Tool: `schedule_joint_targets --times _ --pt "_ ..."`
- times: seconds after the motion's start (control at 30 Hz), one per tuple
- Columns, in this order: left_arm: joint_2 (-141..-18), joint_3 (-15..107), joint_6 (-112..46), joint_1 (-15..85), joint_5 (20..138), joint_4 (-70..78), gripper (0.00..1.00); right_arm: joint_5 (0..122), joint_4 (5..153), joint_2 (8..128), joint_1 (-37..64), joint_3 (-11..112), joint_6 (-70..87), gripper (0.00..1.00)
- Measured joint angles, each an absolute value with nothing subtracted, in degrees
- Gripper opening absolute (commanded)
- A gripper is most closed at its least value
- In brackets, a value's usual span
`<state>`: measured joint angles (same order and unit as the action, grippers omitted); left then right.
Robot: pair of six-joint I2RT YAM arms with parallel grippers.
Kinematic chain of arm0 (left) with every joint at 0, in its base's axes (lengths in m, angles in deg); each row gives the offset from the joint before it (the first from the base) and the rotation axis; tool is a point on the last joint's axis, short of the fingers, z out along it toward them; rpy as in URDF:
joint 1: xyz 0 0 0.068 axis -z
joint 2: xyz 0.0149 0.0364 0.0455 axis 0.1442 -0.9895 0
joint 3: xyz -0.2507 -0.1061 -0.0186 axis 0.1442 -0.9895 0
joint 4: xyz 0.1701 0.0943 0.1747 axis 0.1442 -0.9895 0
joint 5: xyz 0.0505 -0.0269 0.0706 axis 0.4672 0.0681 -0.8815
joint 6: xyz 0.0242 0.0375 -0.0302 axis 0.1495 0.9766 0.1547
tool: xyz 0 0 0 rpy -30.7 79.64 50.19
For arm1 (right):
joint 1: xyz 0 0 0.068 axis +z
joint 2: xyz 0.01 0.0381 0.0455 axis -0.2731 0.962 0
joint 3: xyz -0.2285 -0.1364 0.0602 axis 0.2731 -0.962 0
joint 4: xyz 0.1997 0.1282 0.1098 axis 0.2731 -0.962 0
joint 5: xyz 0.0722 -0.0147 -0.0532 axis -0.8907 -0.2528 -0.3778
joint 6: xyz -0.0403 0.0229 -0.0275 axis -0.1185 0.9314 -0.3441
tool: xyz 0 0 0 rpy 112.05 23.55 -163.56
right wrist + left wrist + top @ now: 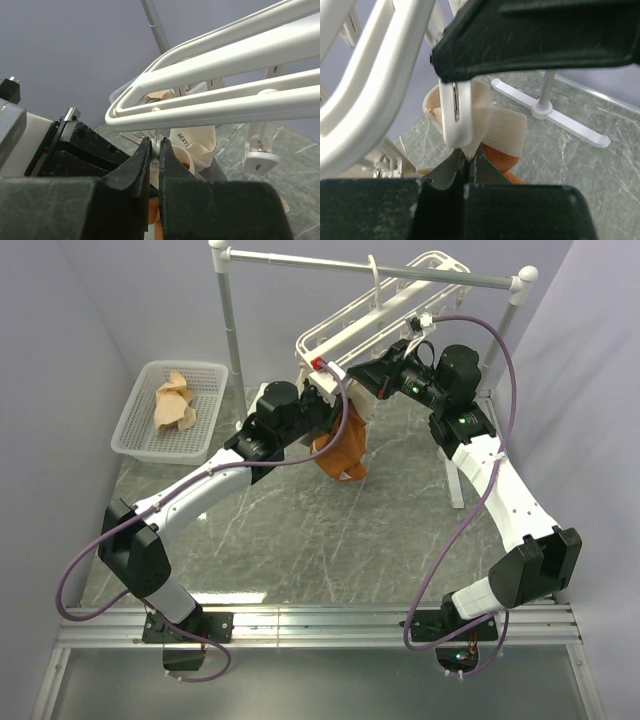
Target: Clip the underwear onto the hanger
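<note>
The white plastic rectangular hanger [230,59] of parallel bars hangs tilted. Below its near end dangles the rust-orange fabric underwear [342,452]. Just under the hanger, the left gripper [466,159] is pressed together, pinching the underwear's beige waistband. The right gripper [156,149] squeezes a small white dangling clip [457,120] against that waistband.

Held up off the counter [300,540] by the left tool [322,400]: underwear [340,455], dangling below the near corner of the hanger [390,305]. Right tool [358,373] alongside, at that corner. Far left, basket [135,440] with tan cloth [175,400].
</note>
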<state>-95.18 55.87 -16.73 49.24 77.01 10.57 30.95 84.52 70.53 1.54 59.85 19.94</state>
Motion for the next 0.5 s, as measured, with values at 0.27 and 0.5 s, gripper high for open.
schedule_joint_targets --times 0.27,0.5 --pt "-95.8 57.4 -16.9 49.4 77.0 10.6 0.00 31.2 84.5 70.5 1.6 59.9 19.8 0.00" --pt "-95.8 57.5 -16.9 49.4 77.0 10.5 0.00 31.6 84.1 70.5 1.9 60.0 19.7 0.13"
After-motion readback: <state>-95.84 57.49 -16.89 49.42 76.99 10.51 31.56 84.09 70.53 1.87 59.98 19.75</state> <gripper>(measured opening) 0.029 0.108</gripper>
